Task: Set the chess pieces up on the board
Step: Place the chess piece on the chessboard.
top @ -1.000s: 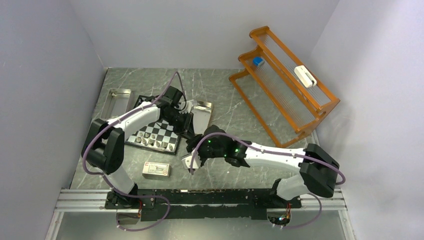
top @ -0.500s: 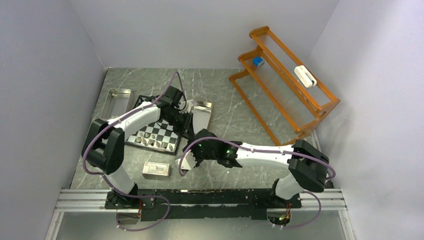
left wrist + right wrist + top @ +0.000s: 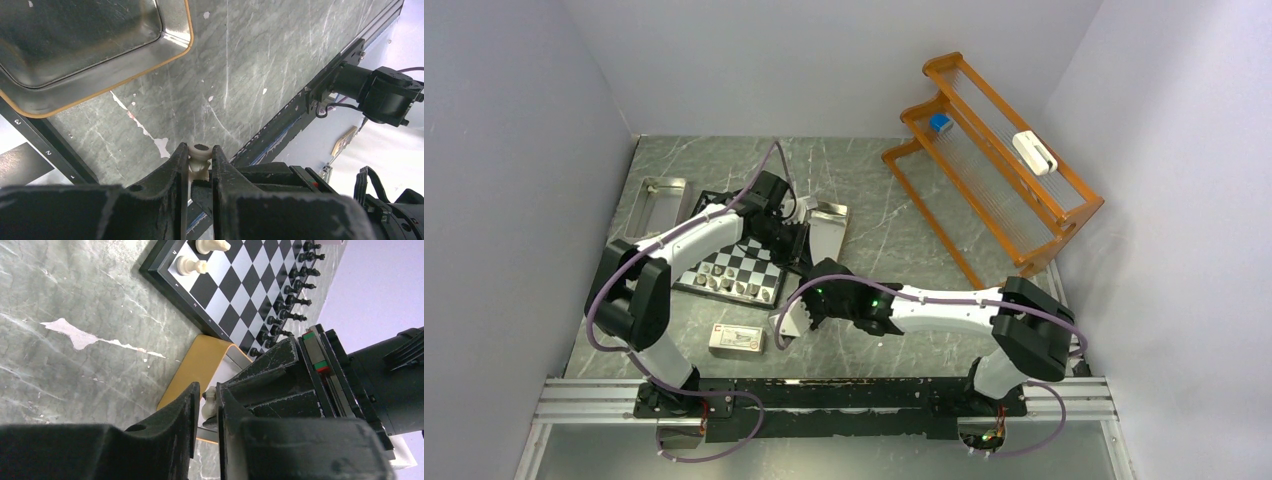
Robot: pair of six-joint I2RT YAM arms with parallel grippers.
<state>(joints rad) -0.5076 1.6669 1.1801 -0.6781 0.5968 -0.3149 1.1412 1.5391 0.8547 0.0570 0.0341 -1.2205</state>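
Pale piece [image 3: 200, 162] is clenched between the jaws of the left gripper [image 3: 200, 154]. It hangs over the stone table [image 3: 260, 45], just beside the board's numbered rim and near a metal tray [image 3: 75, 45]. The right gripper [image 3: 207, 394] is closing on the same pale piece [image 3: 210, 405], just off the corner of the board [image 3: 165, 286].

Progress, my read: most of the way. In the right wrist view the black pieces [image 3: 292, 287] stand in two rows along one side. Only two pale ones [image 3: 192, 265] sit on squares near the corner. The top view shows two rows of pieces along the board's near edge. Some of the pale side looks unplaced, including the held piece.

Hard to see:
- The left arm covers the far part of the board from above.
- Piece types are too small to tell.
- A tan curved thing [image 3: 207, 365] lies under the right fingers; I can't tell what it is.
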